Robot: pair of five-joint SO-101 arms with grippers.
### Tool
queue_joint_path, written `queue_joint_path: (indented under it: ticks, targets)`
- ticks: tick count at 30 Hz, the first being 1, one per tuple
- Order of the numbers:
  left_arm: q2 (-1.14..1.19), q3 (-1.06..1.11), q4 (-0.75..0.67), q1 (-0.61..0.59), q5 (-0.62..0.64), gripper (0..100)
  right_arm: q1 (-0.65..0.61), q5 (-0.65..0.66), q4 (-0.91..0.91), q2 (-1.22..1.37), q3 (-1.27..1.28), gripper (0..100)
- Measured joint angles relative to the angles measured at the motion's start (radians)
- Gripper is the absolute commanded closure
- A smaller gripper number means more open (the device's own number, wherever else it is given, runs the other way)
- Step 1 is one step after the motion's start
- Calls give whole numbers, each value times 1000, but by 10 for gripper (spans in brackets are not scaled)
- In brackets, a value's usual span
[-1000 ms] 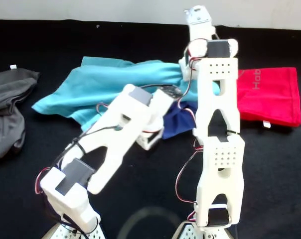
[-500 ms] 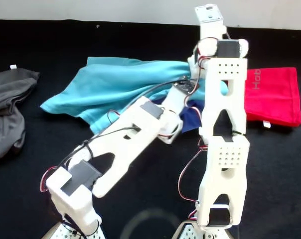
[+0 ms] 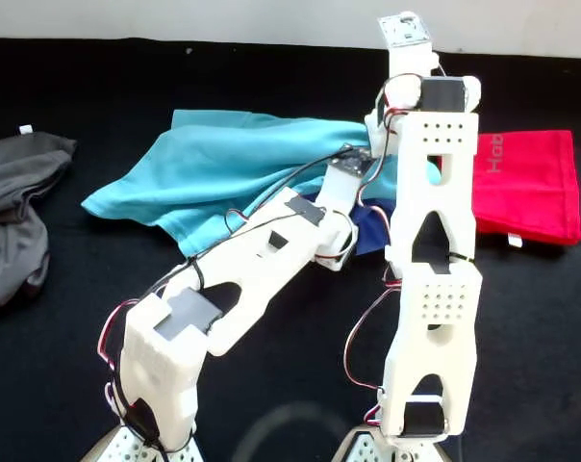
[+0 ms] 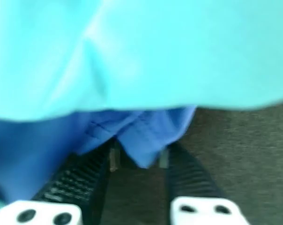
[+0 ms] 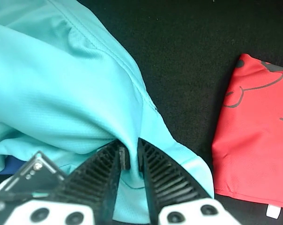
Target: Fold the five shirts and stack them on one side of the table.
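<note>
1 high camera above table (image 3: 271, 77); 2 wrist cameras close on shared teal shirt (image 3: 223, 164)

Diffuse overhead light, high view evenly lit; white arms (image 3: 430, 308) bright against dark table (image 3: 69, 385); soft shadows in teal shirt (image 3: 233, 164) folds; left wrist view dimmer beneath cloth, right wrist view bright

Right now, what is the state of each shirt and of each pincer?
teal shirt, unfolded, rumpled, pinched at one edge
dark blue shirt, unfolded, partly under the teal shirt
red shirt, folded, lying flat
grey shirt, crumpled in a heap
left pincer, open around the dark blue shirt's edge
right pincer, shut on the teal shirt
</note>
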Motion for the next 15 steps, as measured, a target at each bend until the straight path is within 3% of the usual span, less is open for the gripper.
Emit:
queue_joint_path:
  ticks: [15]
  targets:
    - [-51, -11, 132, -55, 41, 991, -2, 2, 9, 0, 0, 993]
